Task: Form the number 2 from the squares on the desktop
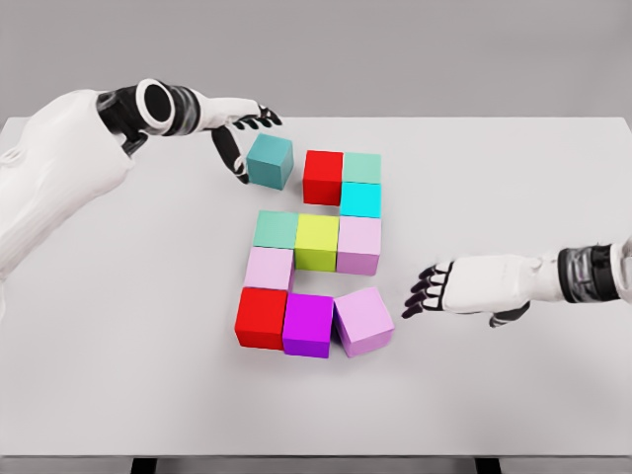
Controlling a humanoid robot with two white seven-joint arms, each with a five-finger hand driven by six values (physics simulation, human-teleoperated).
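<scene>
Eleven cubes sat on the white worktop (118,395): ten formed a rough 2, and a teal cube (270,162) lay at 11 o'clock, the left hand (237,138) against it, fingers spread. The right hand (439,291) hovered at 4 o'clock, fingers relaxed, empty.

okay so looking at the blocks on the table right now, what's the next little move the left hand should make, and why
Probably nudge the teal cube rightward until it meets the red cube. The left hand is at the teal cube's left side, fingers around its edge, and a gap separates it from the top row. Closing that gap would finish the top bar of the 2. The right hand rests open near the pink cube.
</scene>
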